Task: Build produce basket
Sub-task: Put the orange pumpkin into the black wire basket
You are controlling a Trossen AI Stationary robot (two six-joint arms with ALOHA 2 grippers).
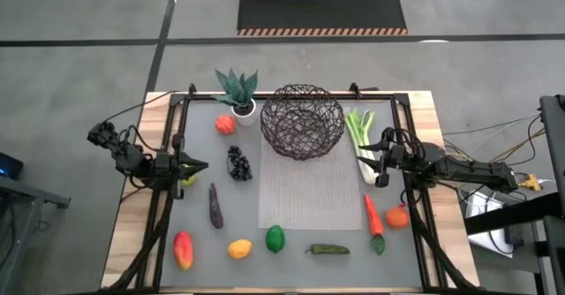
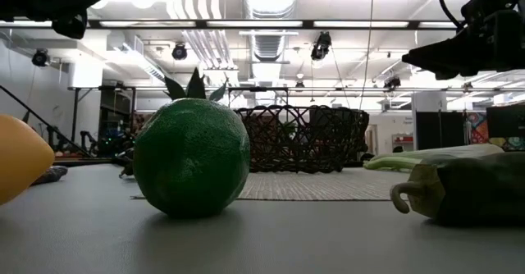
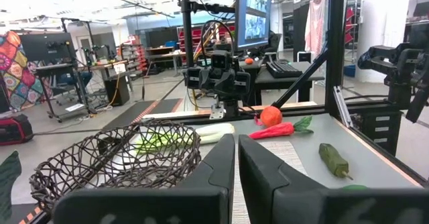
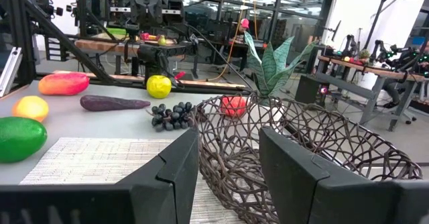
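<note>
The dark wire basket (image 1: 302, 121) stands at the table's far middle, and nothing shows inside it. The produce lies around it on the table: leek (image 1: 360, 136), carrot (image 1: 372, 217), orange fruit (image 1: 397, 215), green pepper (image 1: 328, 250), green round fruit (image 1: 275, 238), yellow fruit (image 1: 238, 248), red-yellow fruit (image 1: 183, 249), eggplant (image 1: 215, 205), grapes (image 1: 238, 162), red fruit (image 1: 225, 124). My left gripper (image 1: 201, 164) hangs shut and empty above the table's left edge, left of the grapes. My right gripper (image 1: 378, 161) is open and empty above the leek's near end, pointing toward the basket (image 4: 295, 143).
A white pot with a spiky green plant (image 1: 238, 92) stands left of the basket. A grey woven mat (image 1: 309, 193) lies in the table's middle. A yellow-green fruit (image 1: 187, 180) lies under my left arm. Black frame posts stand along both sides of the table.
</note>
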